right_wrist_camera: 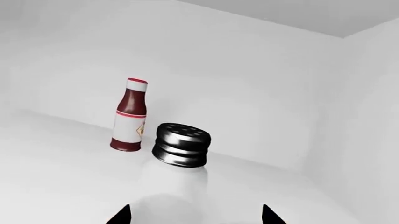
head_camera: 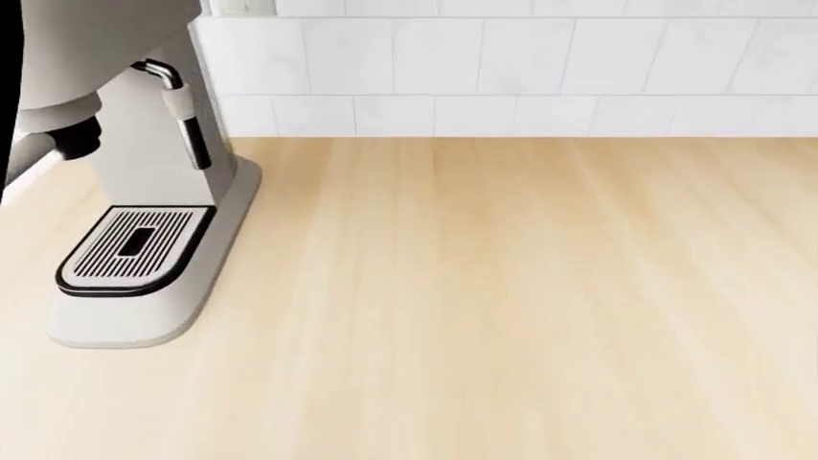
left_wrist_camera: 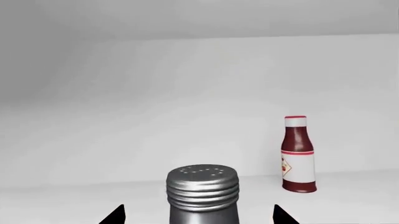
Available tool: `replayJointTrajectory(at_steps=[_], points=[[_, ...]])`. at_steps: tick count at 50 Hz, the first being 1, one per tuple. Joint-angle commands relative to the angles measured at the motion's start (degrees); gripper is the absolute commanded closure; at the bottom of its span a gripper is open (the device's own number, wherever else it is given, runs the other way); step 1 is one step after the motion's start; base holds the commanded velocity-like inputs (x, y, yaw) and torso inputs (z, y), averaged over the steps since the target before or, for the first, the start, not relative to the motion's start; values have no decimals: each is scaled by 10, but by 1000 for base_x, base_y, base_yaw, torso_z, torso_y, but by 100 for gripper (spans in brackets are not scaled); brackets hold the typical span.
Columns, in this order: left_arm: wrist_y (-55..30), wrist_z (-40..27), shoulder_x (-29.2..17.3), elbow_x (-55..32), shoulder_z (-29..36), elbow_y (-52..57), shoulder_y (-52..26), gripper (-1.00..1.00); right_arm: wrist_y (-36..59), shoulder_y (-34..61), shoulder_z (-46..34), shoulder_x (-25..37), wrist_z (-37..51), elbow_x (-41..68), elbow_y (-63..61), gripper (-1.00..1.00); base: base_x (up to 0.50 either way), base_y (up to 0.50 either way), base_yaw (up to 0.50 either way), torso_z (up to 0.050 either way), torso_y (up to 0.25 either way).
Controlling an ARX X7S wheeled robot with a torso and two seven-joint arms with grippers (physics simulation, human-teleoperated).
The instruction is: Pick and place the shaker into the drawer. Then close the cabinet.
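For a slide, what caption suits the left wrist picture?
Left hand open around a metal-capped shaker, red sauce bottle standing behind, inside a white compartment.

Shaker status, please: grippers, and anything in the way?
Shaker upright between left gripper fingers, grasp unconfirmed. Right gripper open. Red sauce bottle stands apart, beyond the shaker.

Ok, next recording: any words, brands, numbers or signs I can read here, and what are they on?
No text can be read in any view.
White label on the dark red sauce bottle with the white cap: a small red-and-yellow mark, too blurred to read.
Metal-capped shaker: perforations only.
White espresso machine: no markings.
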Motion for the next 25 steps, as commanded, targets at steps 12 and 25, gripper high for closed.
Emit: replayJointTrajectory(at_steps=[12,25], points=[[-11,4,0,-1,24,-12,33,-100,35,-9,-53,-2,-67,44,3,-100,0,0,0,0,0],[-20,-5,0,30,-28,-12,48,100,32,-8,-52,5,-47,44,3,-100,0,0,0,0,0]])
